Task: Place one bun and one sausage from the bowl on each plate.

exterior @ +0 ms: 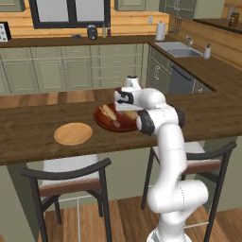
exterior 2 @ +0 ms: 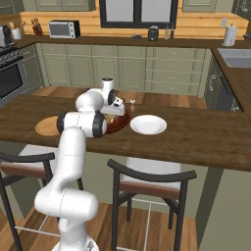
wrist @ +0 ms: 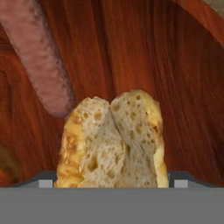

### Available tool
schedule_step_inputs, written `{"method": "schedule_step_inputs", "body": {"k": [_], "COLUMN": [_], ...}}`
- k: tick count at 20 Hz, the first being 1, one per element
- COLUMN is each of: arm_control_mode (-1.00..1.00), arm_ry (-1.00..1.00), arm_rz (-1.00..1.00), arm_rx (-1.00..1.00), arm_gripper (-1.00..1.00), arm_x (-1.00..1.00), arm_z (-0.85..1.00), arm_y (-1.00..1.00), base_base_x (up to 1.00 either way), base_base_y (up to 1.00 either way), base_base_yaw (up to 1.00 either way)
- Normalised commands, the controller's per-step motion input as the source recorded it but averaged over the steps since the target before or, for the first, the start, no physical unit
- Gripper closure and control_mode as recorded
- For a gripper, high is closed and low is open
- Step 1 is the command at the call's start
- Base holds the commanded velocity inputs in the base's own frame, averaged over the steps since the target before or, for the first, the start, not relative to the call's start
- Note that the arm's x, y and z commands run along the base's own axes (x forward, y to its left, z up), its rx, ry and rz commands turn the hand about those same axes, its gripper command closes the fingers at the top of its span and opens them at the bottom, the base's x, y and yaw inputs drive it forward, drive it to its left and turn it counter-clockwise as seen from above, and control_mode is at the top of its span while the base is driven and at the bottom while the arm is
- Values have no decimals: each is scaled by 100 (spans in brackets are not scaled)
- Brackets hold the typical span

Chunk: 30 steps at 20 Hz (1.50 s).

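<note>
A split, toasted bun (wrist: 111, 144) lies in the glossy red-brown bowl (wrist: 175, 78), and my gripper (wrist: 113, 181) straddles it with a fingertip (wrist: 46, 183) at each side. A pink sausage (wrist: 41, 57) rests just beyond the bun to the left. From the base, my hand (exterior: 124, 101) reaches down into the bowl (exterior: 105, 124), where more food (exterior: 109, 113) lies at the left. The tan wooden plate (exterior: 73, 133) sits bare to the bowl's left. The white plate (exterior 2: 148, 124) sits bare to the right of the bowl (exterior 2: 121, 126).
The bowl and plates stand on a dark wooden island counter (exterior: 28, 127). Bar stools (exterior: 71, 175) (exterior 2: 152, 179) stand at its near side. A small shaker (exterior 2: 132, 102) is behind the bowl. Cabinets and a sink (exterior: 179, 49) line the far walls.
</note>
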Motion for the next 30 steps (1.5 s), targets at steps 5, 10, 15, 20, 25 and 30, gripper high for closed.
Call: {"method": "schedule_step_inputs", "body": {"k": [5,10,15,20,25,30], "arm_control_mode": [-100,-100,-100,-100,-100,-100], "arm_ry": [-26,-14,-1,4,16,24], "arm_rz": [0,0,0,0,-6,-12], "arm_rx": [4,6,0,-5,-7,-2], "arm_gripper": [100,100,100,100,100,100], "arm_x": [-100,-86,-53,-3,44,71], "arm_z": [47,57,50,22,4,-3], "arm_y": [-16,-48,-93,-94,-68,-63], "base_base_x": [0,0,0,0,0,0], "base_base_y": [0,0,0,0,0,0], "base_base_yaw": [0,0,0,0,0,0]}}
